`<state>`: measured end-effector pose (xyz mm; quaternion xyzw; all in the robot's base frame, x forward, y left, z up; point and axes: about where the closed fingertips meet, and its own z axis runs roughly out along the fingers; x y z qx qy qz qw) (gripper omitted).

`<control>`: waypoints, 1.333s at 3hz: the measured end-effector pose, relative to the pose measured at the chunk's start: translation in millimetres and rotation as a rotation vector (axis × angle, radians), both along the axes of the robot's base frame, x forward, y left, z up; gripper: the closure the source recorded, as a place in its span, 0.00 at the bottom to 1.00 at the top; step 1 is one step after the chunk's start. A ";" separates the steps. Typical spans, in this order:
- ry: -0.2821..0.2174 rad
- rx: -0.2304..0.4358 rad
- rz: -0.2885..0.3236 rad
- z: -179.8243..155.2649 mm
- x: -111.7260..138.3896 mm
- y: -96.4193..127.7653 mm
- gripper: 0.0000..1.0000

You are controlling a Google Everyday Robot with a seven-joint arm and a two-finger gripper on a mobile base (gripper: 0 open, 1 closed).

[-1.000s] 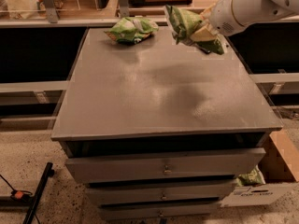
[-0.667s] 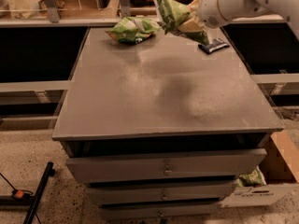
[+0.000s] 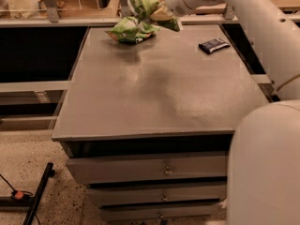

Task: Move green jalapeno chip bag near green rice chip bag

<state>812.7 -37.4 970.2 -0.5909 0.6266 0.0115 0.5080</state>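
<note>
The green jalapeno chip bag (image 3: 140, 1) hangs in the air at the back of the grey cabinet top (image 3: 154, 93), its upper edge near the top of the view. My gripper (image 3: 164, 17) comes in from the right and is opening at the bag's right end. The green rice chip bag (image 3: 127, 30), pale lime with white patches, lies on the cabinet top at the far left, directly below and touching distance from the hanging bag.
A small dark packet (image 3: 213, 45) lies at the far right of the cabinet top. My arm (image 3: 253, 27) runs along the right side and my base (image 3: 265, 168) fills the lower right. Drawers (image 3: 164, 170) face me. A black stand (image 3: 37, 196) lies on the floor.
My gripper has carried the jalapeno bag leftward from the far right of the top to just above the rice bag. The dark packet it covered now shows.
</note>
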 end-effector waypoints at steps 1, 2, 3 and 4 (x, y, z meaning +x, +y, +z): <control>-0.011 0.008 0.013 5.7 20.4 24.3 0.59; -0.017 0.011 0.015 8.7 21.9 26.6 0.35; -0.013 0.011 0.020 5.9 22.4 29.9 0.13; -0.009 0.011 0.023 2.9 22.9 32.8 0.00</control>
